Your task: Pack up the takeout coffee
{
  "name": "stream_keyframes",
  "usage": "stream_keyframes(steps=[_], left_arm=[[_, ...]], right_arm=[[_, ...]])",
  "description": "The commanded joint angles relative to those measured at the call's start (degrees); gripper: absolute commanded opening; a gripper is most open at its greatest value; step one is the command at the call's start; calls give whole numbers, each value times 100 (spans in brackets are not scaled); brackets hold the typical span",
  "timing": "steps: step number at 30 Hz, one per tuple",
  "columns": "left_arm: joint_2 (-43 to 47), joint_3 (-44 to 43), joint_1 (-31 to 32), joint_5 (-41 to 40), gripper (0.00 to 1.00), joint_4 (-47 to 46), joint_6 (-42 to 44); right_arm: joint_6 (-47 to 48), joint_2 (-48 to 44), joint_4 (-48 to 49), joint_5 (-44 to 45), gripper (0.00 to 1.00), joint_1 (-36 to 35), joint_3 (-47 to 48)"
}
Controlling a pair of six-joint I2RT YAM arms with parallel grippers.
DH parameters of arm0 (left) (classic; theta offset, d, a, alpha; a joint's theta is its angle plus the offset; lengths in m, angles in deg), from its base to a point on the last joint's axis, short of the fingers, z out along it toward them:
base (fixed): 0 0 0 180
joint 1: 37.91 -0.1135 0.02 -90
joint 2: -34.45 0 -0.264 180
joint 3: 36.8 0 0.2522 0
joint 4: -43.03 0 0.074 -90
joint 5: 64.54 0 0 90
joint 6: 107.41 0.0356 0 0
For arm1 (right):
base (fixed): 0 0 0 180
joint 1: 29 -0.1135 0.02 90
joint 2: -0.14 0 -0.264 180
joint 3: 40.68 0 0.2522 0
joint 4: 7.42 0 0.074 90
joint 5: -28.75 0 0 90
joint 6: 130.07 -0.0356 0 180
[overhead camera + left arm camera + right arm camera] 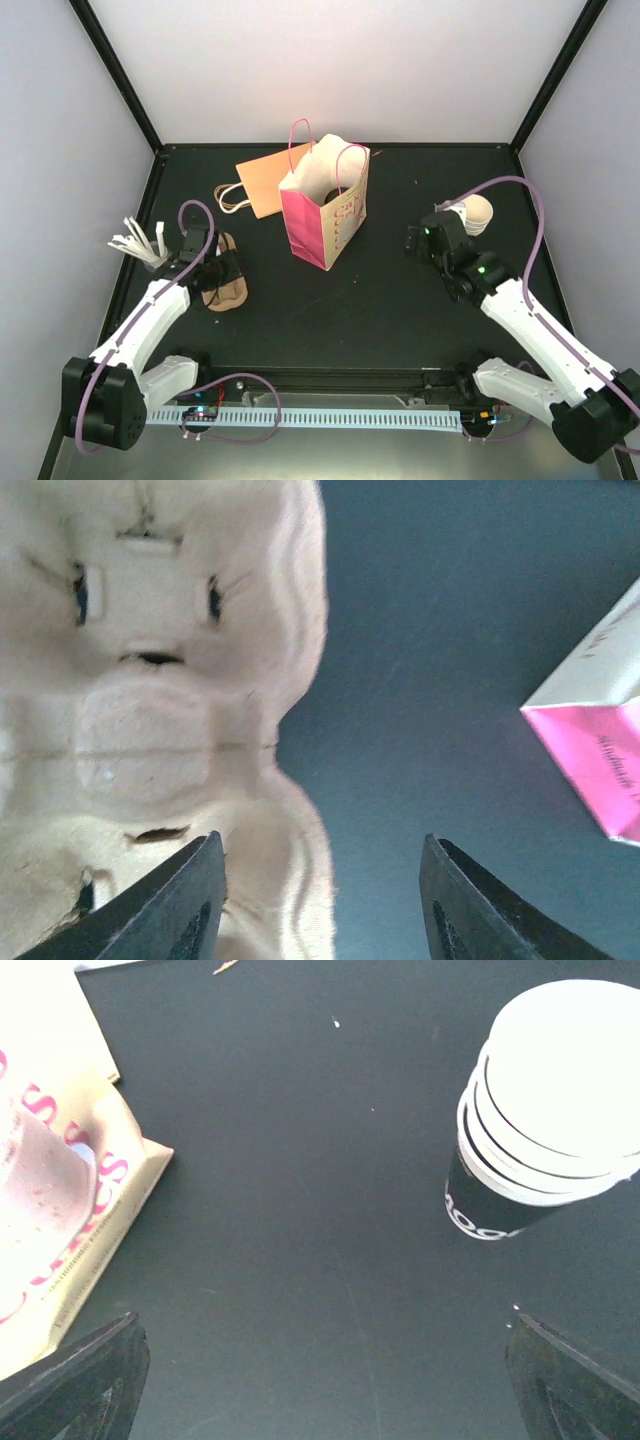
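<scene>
The takeout coffee (479, 213) is a cream-white ribbed cup with a dark lower part, standing at the right of the black table; it shows at the upper right of the right wrist view (540, 1130). My right gripper (428, 238) hovers just left of it, open wide, with only bare table between its fingers (85, 1380). A pink paper bag (325, 218) stands upright in the middle. My left gripper (215, 275) is low over the brown pulp carrier (226, 283). Its jaws (325, 885) stand apart, with the carrier's right edge (290, 880) between them.
An orange paper bag (272, 182) lies flat behind the pink one. A bundle of thin white sticks (135, 245) lies at the far left, beside the left arm. The pale inner wall shows in the pink bag's mouth. White walls close in the table.
</scene>
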Motion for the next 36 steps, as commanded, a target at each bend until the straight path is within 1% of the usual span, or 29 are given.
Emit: stream_keyframes(steps=[1,6,8,10,14,17,20,24,27,30,31,32,33,36], left_arm=[[111,-614,-7,193,59,3,436],[482,-934,20,266,70,240,753],[598,-995,27,135,71,391,763],[679,-1063,26,-61,73,634,745],[806,-1203,24,-317,77,1132,748],[880,-1323,21,-202,79,1361,772],[887,-1405,28,-69,82,1578,807],[890,-1465,23,-56,84,1893,777],[935,-1608,20,-220,82,2187,732],[1000,-1941,20,-369,78,2623,722],[1027,-2125,19,-479,76,2798,730],[1079,-2296,7,-688,70,3043,716],[1141,-2490,-39,-816,68,3198,749],[1154,-3138,-379,-1069,67,3623,999]], right_arm=[[-369,497,-307,63,100,36,627],[-484,585,73,405,100,19,681],[-582,569,137,514,100,-2,698],[-617,567,233,408,100,-83,726],[-813,601,553,324,100,-669,667],[-946,693,748,465,100,-1141,652],[-923,740,965,354,100,-1297,586],[-671,623,1358,149,100,-1318,293],[-342,534,1496,153,100,-1302,119],[-108,506,1477,170,100,-1243,21],[-61,498,1460,135,100,-1179,-16],[11,466,1469,53,100,-1095,-80],[50,439,1506,-5,100,-1019,-147],[117,352,1644,-108,100,-848,-352]])
